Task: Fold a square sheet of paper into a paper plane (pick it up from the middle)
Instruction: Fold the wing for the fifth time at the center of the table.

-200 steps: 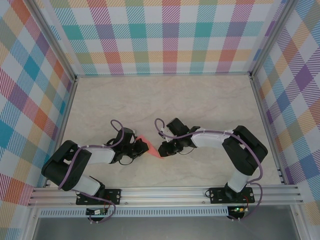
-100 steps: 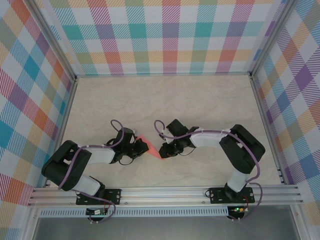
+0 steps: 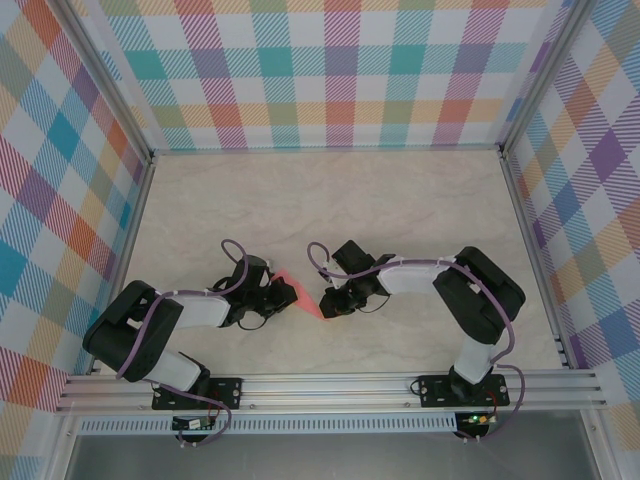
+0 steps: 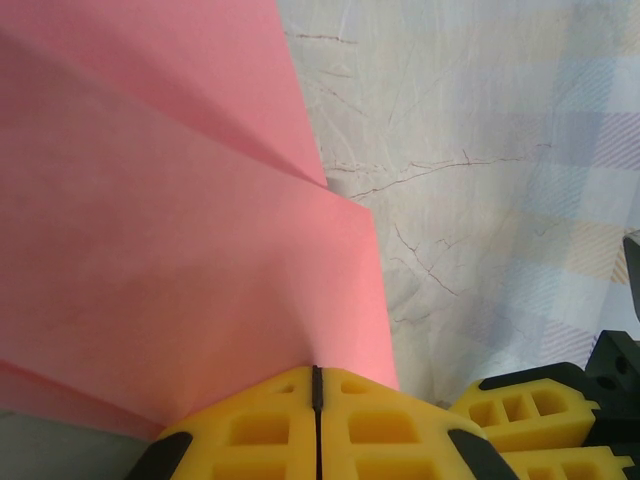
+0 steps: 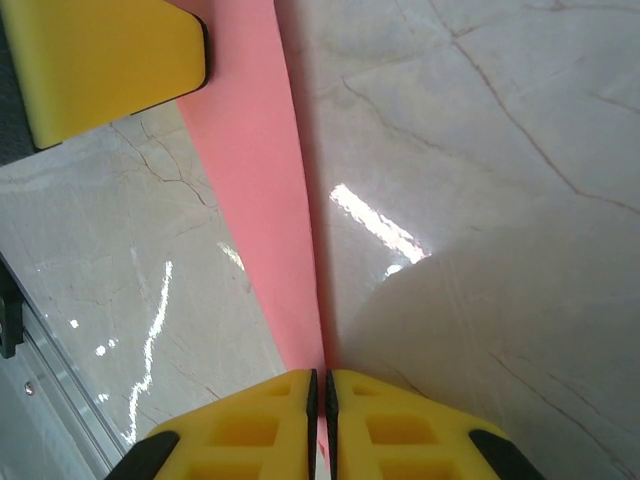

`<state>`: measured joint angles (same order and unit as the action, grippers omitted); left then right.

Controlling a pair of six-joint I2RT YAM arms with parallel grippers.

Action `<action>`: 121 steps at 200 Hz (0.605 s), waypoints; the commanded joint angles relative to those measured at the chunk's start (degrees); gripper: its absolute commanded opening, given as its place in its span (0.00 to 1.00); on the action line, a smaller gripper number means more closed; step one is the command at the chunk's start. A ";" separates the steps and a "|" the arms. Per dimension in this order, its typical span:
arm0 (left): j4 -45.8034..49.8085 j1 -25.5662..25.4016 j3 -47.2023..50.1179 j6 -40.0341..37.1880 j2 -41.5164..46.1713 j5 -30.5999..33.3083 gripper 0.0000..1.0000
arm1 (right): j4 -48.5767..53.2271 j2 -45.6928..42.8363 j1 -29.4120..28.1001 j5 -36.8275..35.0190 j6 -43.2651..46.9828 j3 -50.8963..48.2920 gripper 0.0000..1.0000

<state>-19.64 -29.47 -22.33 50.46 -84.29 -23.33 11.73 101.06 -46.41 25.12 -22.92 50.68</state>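
Note:
The salmon-pink sheet of paper (image 3: 300, 294) hangs folded between my two grippers, just above the marble table near its front middle. My left gripper (image 3: 279, 296) is shut on the wide end. In the left wrist view, layered folds of the paper (image 4: 180, 230) fan out from the left gripper (image 4: 317, 375), whose yellow pads are pressed together. My right gripper (image 3: 324, 301) is closing on the narrow end. In the right wrist view the paper (image 5: 262, 190) tapers to a strip running into the right gripper (image 5: 320, 378), with a left finger (image 5: 110, 60) at its far end.
The marble tabletop (image 3: 400, 200) stretches back to checked walls at the rear and both sides. An aluminium rail (image 3: 330, 388) carrying both arm bases runs along the near edge. The right gripper's fingers (image 4: 530, 410) sit close to the left gripper's.
The right arm has lowered slightly, and its jaws have closed a little tighter on the paper's narrow end. The left arm has stayed still.

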 commanded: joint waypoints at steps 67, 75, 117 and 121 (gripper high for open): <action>3.28 0.38 -0.11 -1.07 -0.44 1.27 0.06 | -1.93 -0.45 -0.12 4.49 -1.63 2.60 0.03; 3.42 0.38 -0.12 -1.07 -0.35 1.26 0.06 | -2.02 0.16 -0.33 4.42 -1.69 3.12 0.03; 3.91 0.38 -0.36 -1.16 0.00 1.43 0.06 | -1.61 2.93 -0.61 3.42 -1.96 3.78 0.01; 3.91 0.38 -0.39 -1.18 -0.05 1.45 0.06 | -1.49 3.05 -0.61 3.36 -1.96 3.67 0.01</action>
<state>-19.62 -29.47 -22.33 50.46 -84.27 -23.31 9.98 102.61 -46.59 27.70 -24.45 53.69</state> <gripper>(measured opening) 0.065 0.047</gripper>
